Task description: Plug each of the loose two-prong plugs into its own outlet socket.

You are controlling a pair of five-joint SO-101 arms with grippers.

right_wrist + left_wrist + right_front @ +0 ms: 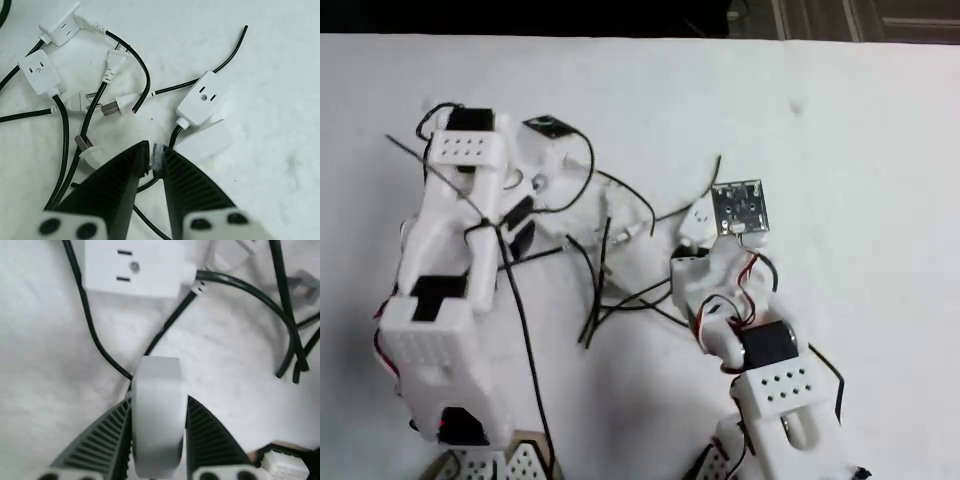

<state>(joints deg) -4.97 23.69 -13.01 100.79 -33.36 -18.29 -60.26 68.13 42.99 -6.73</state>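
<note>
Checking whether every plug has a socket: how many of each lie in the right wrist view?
Sockets: 3
Plugs: 5
Total: 8

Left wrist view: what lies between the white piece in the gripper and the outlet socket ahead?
Black cables run over the table between the white piece and the outlet socket; the left wrist view shows it.
</note>
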